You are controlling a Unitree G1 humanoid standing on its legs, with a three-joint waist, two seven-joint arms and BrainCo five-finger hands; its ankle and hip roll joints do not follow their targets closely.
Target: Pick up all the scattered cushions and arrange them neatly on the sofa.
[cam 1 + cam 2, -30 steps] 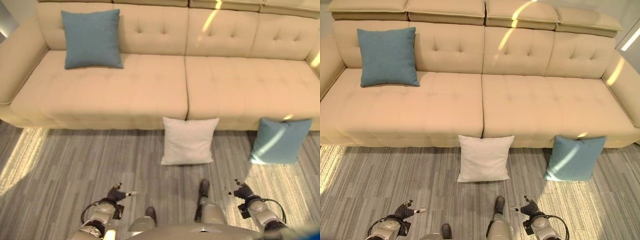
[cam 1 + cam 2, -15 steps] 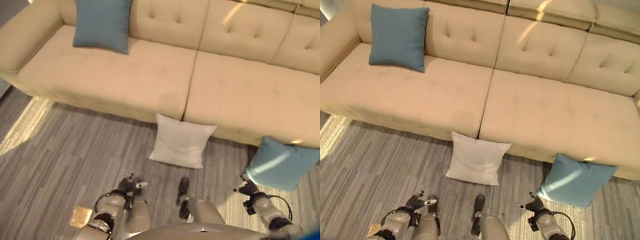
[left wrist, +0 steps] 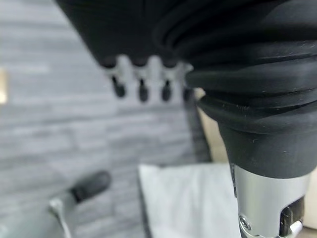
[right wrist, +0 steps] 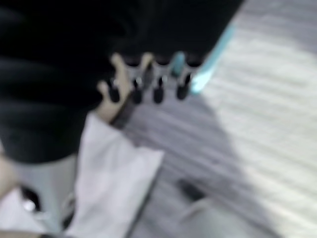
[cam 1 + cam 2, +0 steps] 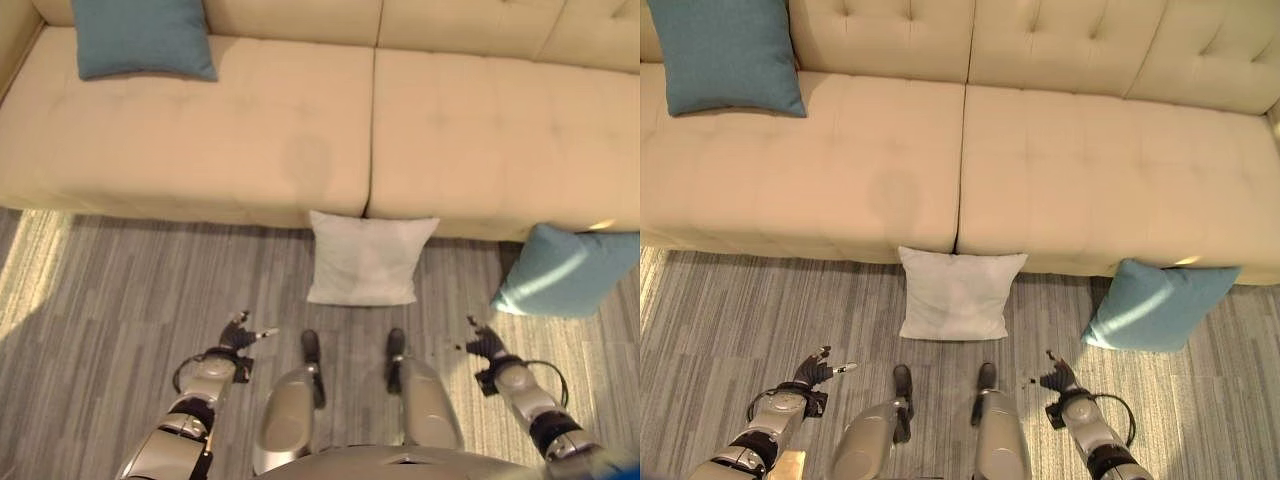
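Your beige sofa point(image 5: 300, 130) spans the top; one blue cushion point(image 5: 140, 38) sits on its left seat. Second blue cushion point(image 5: 565, 270) leans on the sofa front at right, on grey floor point(image 5: 100, 290). White cushion point(image 5: 368, 258) leans at centre. Left hand point(image 5: 240, 335) and right hand point(image 5: 482, 345) hang low, fingers relaxed, holding nothing.
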